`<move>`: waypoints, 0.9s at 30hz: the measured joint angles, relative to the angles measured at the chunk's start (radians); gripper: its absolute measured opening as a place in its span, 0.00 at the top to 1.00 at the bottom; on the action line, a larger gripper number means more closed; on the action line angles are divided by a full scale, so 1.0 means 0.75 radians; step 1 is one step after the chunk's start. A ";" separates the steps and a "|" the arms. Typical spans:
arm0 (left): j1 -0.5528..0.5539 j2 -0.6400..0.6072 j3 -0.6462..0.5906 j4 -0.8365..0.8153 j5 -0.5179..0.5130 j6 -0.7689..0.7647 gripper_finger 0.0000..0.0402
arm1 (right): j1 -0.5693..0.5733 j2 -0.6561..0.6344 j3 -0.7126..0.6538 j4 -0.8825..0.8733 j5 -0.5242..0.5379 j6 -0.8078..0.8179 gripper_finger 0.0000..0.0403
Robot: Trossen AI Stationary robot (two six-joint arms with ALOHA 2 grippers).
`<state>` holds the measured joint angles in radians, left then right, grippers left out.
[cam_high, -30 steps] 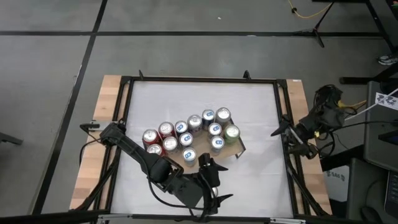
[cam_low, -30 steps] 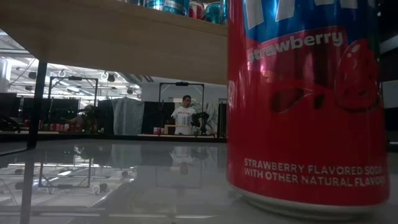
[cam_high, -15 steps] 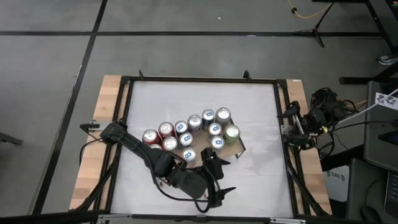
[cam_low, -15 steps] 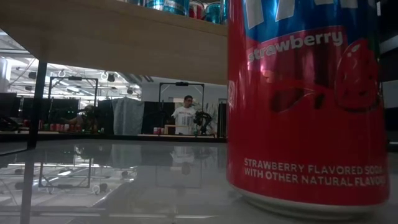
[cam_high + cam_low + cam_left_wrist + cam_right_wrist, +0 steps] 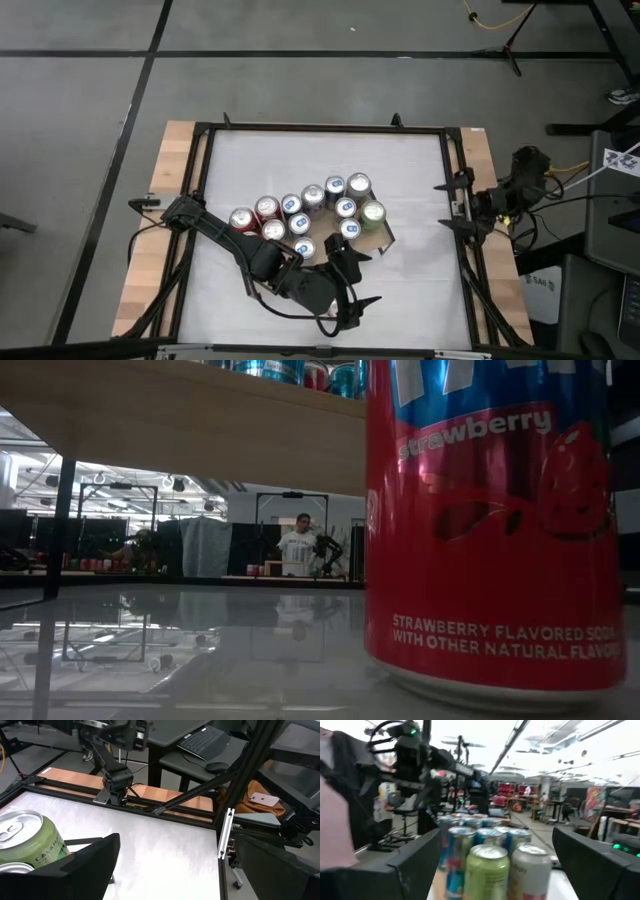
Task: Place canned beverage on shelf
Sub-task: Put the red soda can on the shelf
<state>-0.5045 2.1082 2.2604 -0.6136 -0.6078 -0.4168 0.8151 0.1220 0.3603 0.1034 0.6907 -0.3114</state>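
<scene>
Twelve or so cans (image 5: 305, 215) crowd the light-brown wooden shelf (image 5: 381, 238) seen from above; the left gripper (image 5: 352, 280) hovers beside it, jaws spread. Low down, a red strawberry soda can (image 5: 495, 525) stands on the white surface (image 5: 200, 650). Right gripper (image 5: 452, 205), at the edge, jaws spread.

Two dark jointed arms, black cables, broad matte-black end effector fingers (image 5: 85, 865)
</scene>
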 joint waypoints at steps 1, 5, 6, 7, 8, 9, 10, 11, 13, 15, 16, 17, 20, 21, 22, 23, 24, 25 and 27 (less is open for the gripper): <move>0.001 0.001 0.000 -0.001 0.000 0.000 0.04 | -0.043 -0.004 0.000 0.002 -0.030 0.000 0.09; 0.001 0.001 0.000 0.000 0.000 -0.001 0.04 | -0.234 -0.002 0.001 -0.026 -0.204 0.029 0.09; 0.001 0.000 0.000 0.000 0.000 -0.001 0.04 | -0.280 -0.002 0.000 -0.049 -0.246 0.054 0.09; 0.001 0.001 0.000 -0.001 0.000 -0.001 0.04 | -0.326 -0.003 0.000 -0.079 -0.279 0.075 0.09; 0.001 0.000 0.000 0.000 0.000 -0.001 0.04 | -0.371 -0.011 0.001 -0.120 -0.302 0.103 0.09; 0.001 0.001 0.000 0.000 0.000 -0.001 0.04 | -0.412 -0.022 0.001 -0.168 -0.325 0.134 0.09; 0.001 0.001 0.000 0.000 0.000 -0.002 0.04 | -0.450 -0.032 0.001 -0.215 -0.352 0.168 0.09; 0.001 0.001 0.000 0.000 0.000 -0.002 0.04 | -0.487 -0.041 0.001 -0.261 -0.370 0.203 0.09; 0.001 0.001 0.000 0.000 0.000 -0.002 0.04 | -0.550 -0.053 0.001 -0.370 -0.407 0.270 0.09; 0.001 0.001 0.000 -0.001 0.000 -0.002 0.04 | -0.602 -0.079 -0.002 -0.475 -0.490 0.347 0.09; 0.001 0.001 0.000 -0.001 0.000 -0.002 0.04 | -0.624 -0.097 -0.002 -0.507 -0.538 0.377 0.09; 0.001 0.001 0.000 -0.001 0.000 -0.002 0.04 | -0.642 -0.115 0.000 -0.530 -0.579 0.385 0.09; 0.001 0.001 0.000 -0.001 0.000 -0.002 0.04 | -0.683 -0.161 0.000 -0.627 -0.632 0.409 0.09; 0.001 0.001 0.000 -0.001 0.000 -0.002 0.04 | -0.695 -0.159 0.003 -0.642 -0.622 0.410 0.09; 0.001 0.001 0.000 0.000 0.000 -0.002 0.04 | -0.705 -0.158 0.007 -0.654 -0.606 0.410 0.09; 0.001 0.001 0.000 -0.001 0.000 -0.002 0.04 | -0.714 -0.158 0.008 -0.659 -0.605 0.409 0.09; 0.000 0.001 0.000 -0.003 0.000 -0.003 0.04 | -0.721 -0.159 0.008 -0.653 -0.612 0.409 0.09; -0.002 0.001 0.000 -0.006 0.000 -0.003 0.04 | -0.725 -0.159 0.008 -0.647 -0.621 0.406 0.09; -0.003 0.001 0.000 -0.009 0.000 -0.003 0.04 | -0.731 -0.158 0.006 -0.655 -0.642 0.401 0.09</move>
<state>-0.5068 2.1086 2.2604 -0.6201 -0.6075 -0.4191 0.2665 0.0036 0.3651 -0.3876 0.2094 -0.0103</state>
